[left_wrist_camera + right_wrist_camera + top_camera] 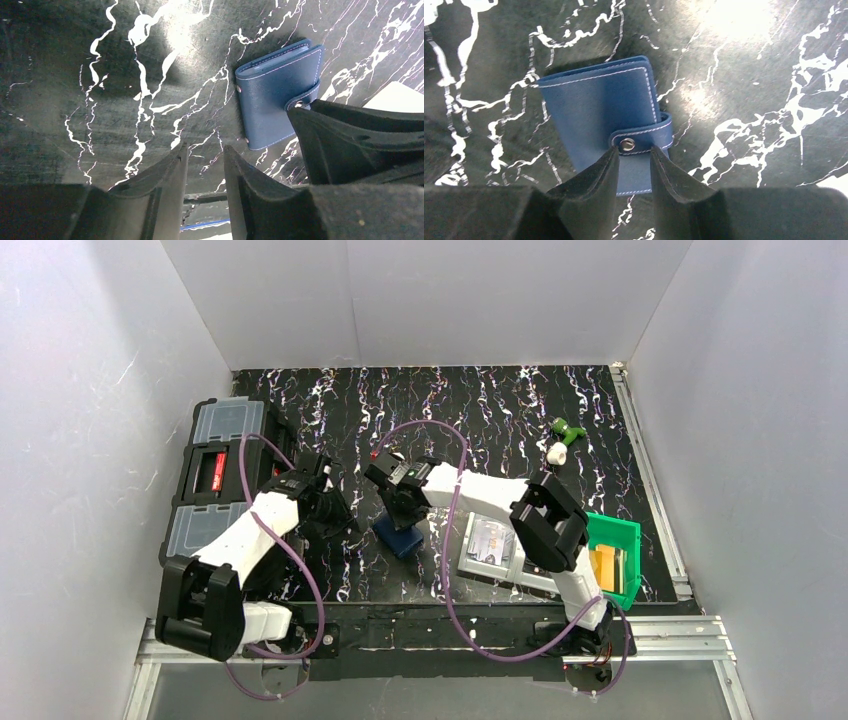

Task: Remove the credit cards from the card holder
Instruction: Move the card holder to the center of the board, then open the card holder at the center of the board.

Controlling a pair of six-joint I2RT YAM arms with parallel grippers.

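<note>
The navy blue card holder point(400, 536) lies flat and folded shut on the black marbled mat, its snap tab fastened. No credit cards show; any in it are hidden. My right gripper point(405, 502) hovers right over it. In the right wrist view the holder point(596, 107) fills the middle, and the gripper point(635, 149) has its jaws a narrow gap apart with the tips at the snap tab point(644, 141). My left gripper point(335, 508) is just left of the holder. In the left wrist view it point(205, 150) is narrowly open and empty, with the holder point(272, 97) up to the right.
A black organiser box point(215, 475) with clear lids stands at the left edge. A grey-white flat tray point(490, 540) lies right of the holder. A green bin point(622, 532) holding a yellow-tan thing point(603, 566) is at the right. A small green and white object point(562, 440) lies further back.
</note>
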